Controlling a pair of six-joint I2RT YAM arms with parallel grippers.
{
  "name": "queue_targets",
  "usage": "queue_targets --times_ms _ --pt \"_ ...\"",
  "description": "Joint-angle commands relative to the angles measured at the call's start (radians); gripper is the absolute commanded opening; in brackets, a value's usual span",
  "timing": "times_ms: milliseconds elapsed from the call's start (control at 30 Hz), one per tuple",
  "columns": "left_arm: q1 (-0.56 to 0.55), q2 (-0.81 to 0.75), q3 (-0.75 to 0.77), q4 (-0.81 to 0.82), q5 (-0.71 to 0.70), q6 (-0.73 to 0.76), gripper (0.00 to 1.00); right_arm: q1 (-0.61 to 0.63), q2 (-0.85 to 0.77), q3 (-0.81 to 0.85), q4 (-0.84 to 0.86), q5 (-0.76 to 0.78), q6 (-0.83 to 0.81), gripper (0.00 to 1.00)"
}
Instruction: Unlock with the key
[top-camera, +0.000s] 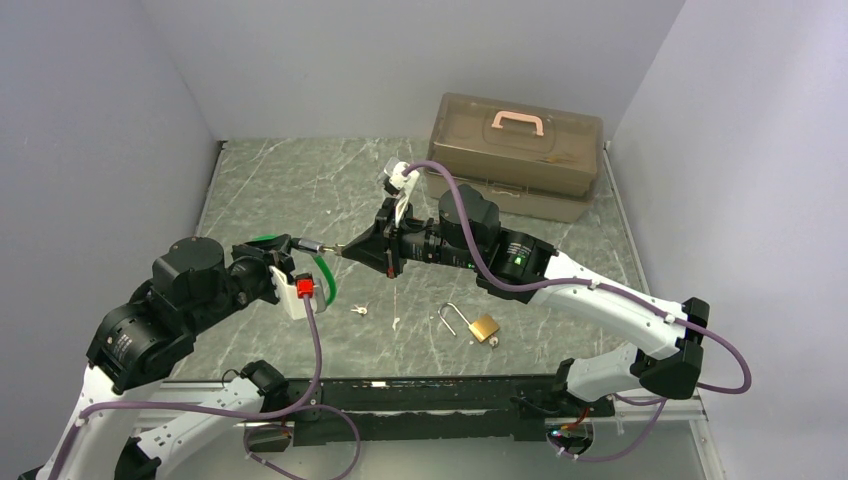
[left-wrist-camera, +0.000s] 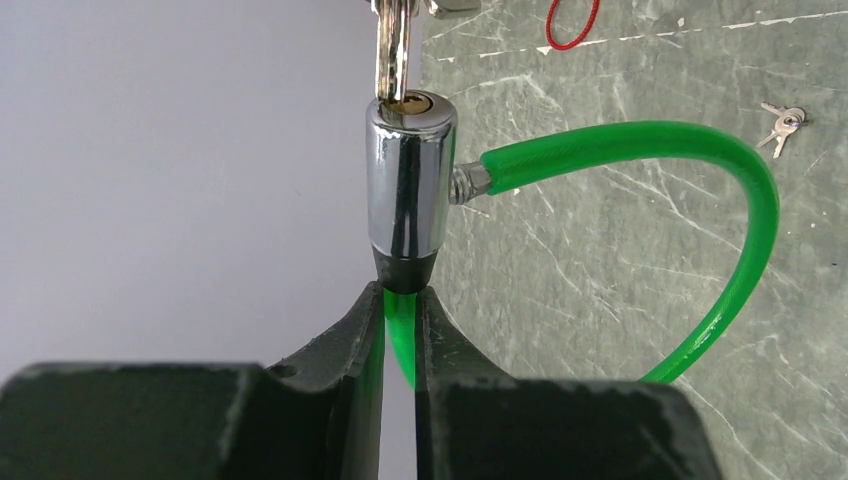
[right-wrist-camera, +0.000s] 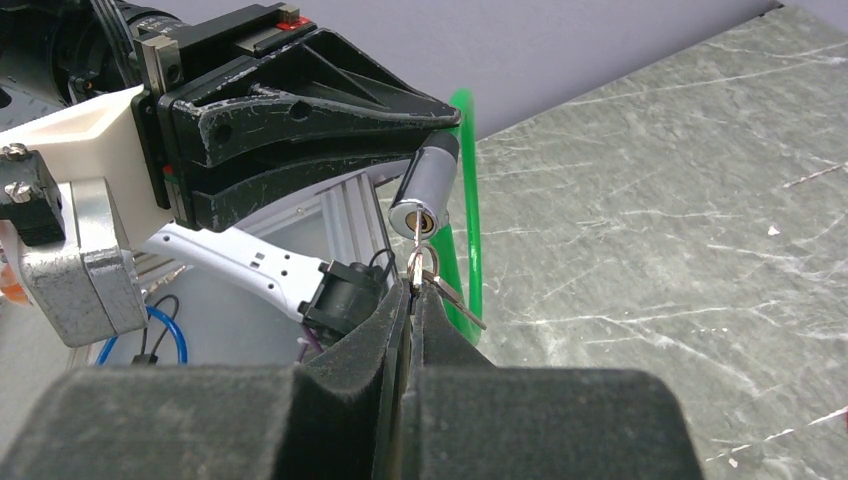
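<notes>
The left gripper (left-wrist-camera: 400, 300) is pressed together on the black end of one cable lock, with a strip of green cable showing between its fingers. The chrome lock cylinder (left-wrist-camera: 408, 180) stands straight out from the fingertips, its brass keyhole at the far end. One green cable (left-wrist-camera: 700, 160) leaves the cylinder's side and loops back round toward the gripper.

Opposite the cylinder, the right gripper (right-wrist-camera: 412, 295) is closed, pinching the key (right-wrist-camera: 415, 262) by its head. The blade's tip is at the mouth of the keyhole; how deep it sits I cannot tell. A second key (right-wrist-camera: 462, 303) hangs just beside the first, below the cylinder in the right wrist view.

On the marble table (top-camera: 300, 180), one loose pair of small keys (top-camera: 358, 309) lies near the cylinder, on the side toward the arm bases. One brass padlock (top-camera: 484, 327) lies beyond them, well apart from the cylinder, its silver shackle on the side facing it. One brown toolbox (top-camera: 515, 150) with a pink handle sits at the back corner, well apart from the cylinder. One red loop (left-wrist-camera: 570, 25) lies on the table past the cylinder's keyhole end.
</notes>
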Motion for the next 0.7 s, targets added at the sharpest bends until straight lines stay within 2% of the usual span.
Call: queue_targets --times_ms 0,667 --pt "0.001 -0.003 0.041 0.068 0.039 -0.008 0.00 -0.004 -0.022 -0.007 0.044 0.021 0.015 0.00" --pt "0.007 0.004 0.049 0.066 0.044 -0.009 0.00 -0.005 -0.032 -0.008 0.044 0.013 0.014 0.00"
